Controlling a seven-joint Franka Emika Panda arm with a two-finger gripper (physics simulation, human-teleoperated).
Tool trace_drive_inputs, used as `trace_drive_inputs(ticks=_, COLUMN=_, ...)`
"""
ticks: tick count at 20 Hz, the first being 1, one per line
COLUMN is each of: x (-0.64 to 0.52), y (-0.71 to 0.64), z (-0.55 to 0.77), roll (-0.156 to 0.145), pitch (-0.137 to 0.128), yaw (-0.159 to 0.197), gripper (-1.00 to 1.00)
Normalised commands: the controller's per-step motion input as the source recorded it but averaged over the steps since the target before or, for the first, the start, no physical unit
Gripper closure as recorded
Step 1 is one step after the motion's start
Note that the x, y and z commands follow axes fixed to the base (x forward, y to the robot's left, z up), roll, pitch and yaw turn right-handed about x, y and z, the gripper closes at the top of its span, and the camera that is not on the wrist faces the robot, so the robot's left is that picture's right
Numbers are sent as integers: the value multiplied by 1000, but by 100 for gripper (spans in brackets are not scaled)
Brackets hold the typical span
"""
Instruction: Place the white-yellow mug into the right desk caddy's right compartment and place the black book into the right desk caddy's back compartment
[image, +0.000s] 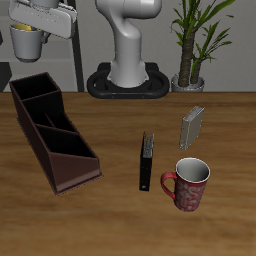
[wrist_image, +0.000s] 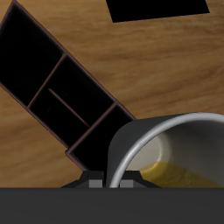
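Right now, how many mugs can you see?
2. The white-yellow mug is held up in the hand above the far end of the caddy. The red mug stands on the table near the front edge, beside the black book.

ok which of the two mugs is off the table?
The white-yellow mug, held up in the gripper above the right desk caddy's far end. The dark red mug stands on the table by the black book.

Gripper (image: 30, 32) high above table's back area, pointing down, fingers closed on white-yellow mug (image: 29, 42), mug hanging beneath it. Arm's white base column upright at table's back. Fingertips visible in wrist view.
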Motion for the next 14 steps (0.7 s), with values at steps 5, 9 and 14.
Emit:
trace_drive_inputs(ticks=5, x=138, y=35, z=-248, roll=-10, pitch=50, yaw=-47, gripper=100)
trace_drive_inputs(ticks=9, x=93, y=65, z=-203, roll=-5, pitch=43, yaw=-71, gripper=100)
trace_drive_inputs(ticks=14, x=71, y=55, z=-108, roll=5, pitch=8, yaw=-9, gripper=100)
